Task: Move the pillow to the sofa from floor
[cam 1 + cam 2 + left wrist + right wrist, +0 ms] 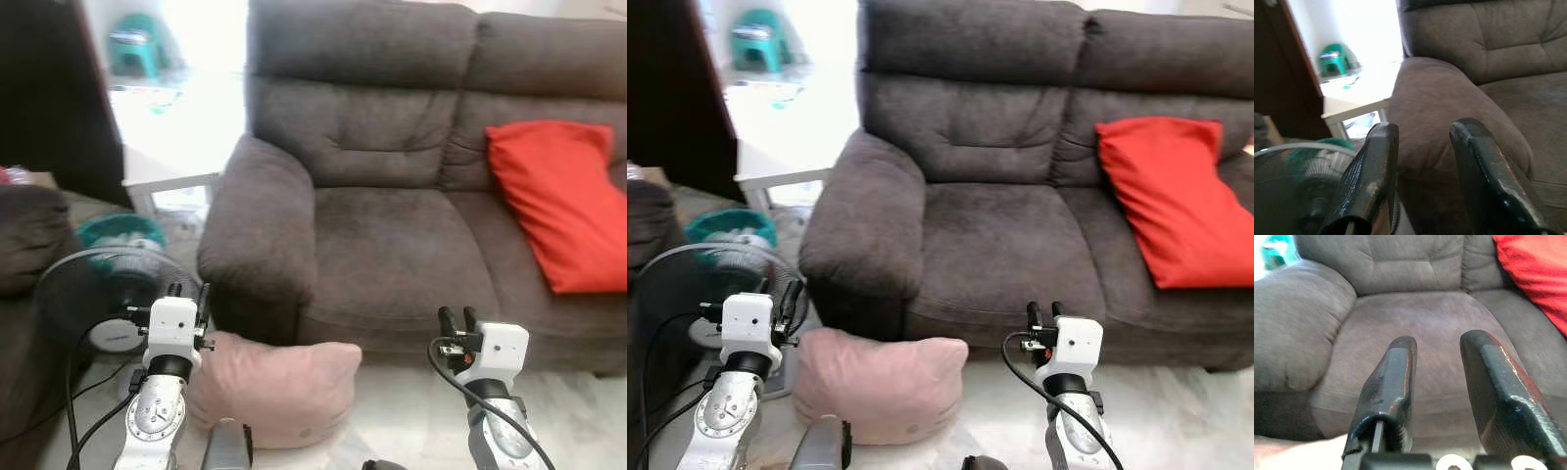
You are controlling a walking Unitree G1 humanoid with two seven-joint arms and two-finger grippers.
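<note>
Pillow (279,389) lies on the floor against the sofa (392,245), between left tool (189,292) and right tool (457,320), both narrowly parted.

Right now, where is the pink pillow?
In the eye views the pink pillow lies on the floor against the front of the grey sofa, below its left armrest, between the left gripper and right gripper, beside the fan.
</note>
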